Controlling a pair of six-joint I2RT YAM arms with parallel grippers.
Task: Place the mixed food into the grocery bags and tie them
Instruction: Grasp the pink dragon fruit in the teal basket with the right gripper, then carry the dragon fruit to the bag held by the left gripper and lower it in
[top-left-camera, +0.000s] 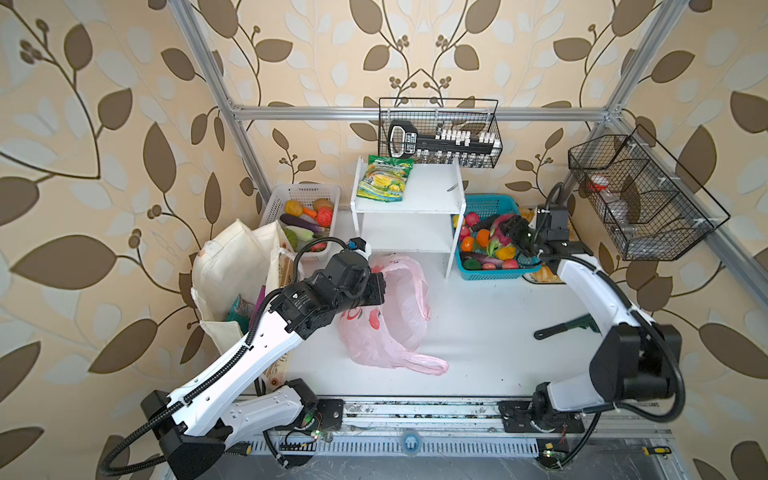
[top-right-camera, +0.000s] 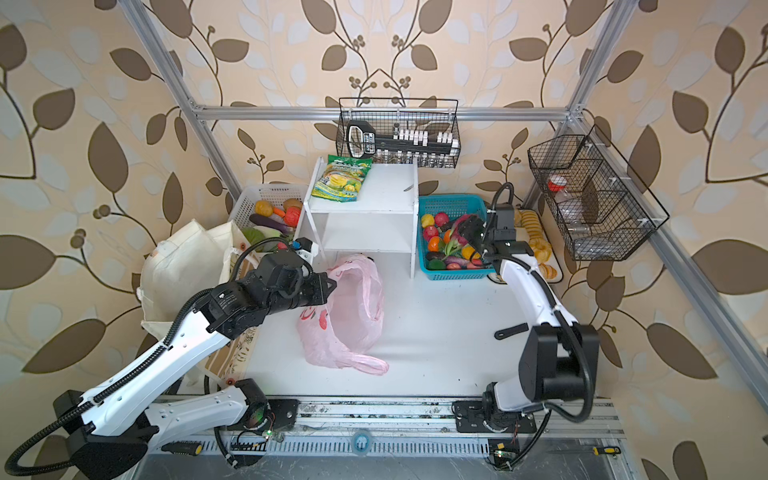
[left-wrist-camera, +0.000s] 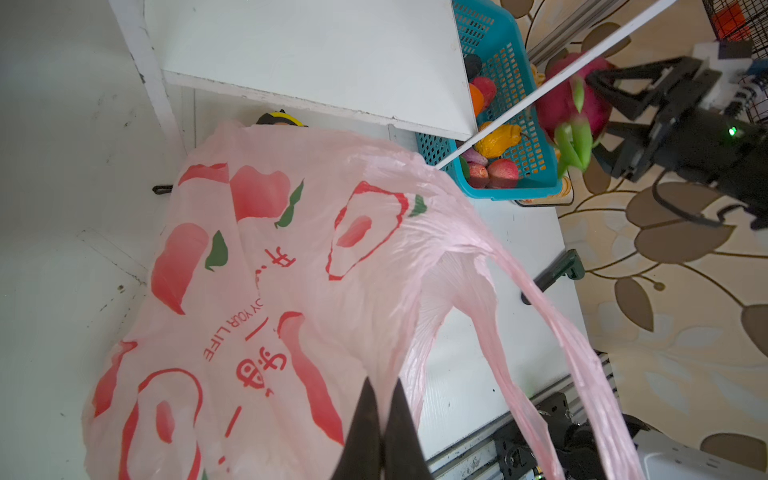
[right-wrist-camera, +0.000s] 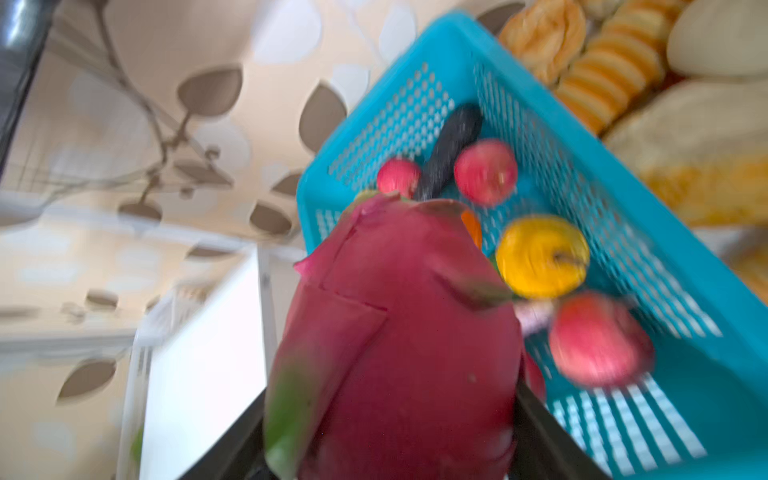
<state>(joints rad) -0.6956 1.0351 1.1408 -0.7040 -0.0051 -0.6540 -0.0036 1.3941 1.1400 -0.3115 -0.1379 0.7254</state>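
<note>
Magenta dragon fruit (right-wrist-camera: 399, 340) sat clamped in the right claw (top-left-camera: 512, 236) over the teal basket (top-left-camera: 492, 203); the pink bag (left-wrist-camera: 291, 270) lay well to its left, rim pinched by the left claw (left-wrist-camera: 380, 415).

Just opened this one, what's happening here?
The left gripper is shut on the edge of the pink plastic bag, holding it up. The right gripper is closed around the dragon fruit at the teal basket of toy fruit; it is not in a bag yet. The cream tote stands at the left.
</note>
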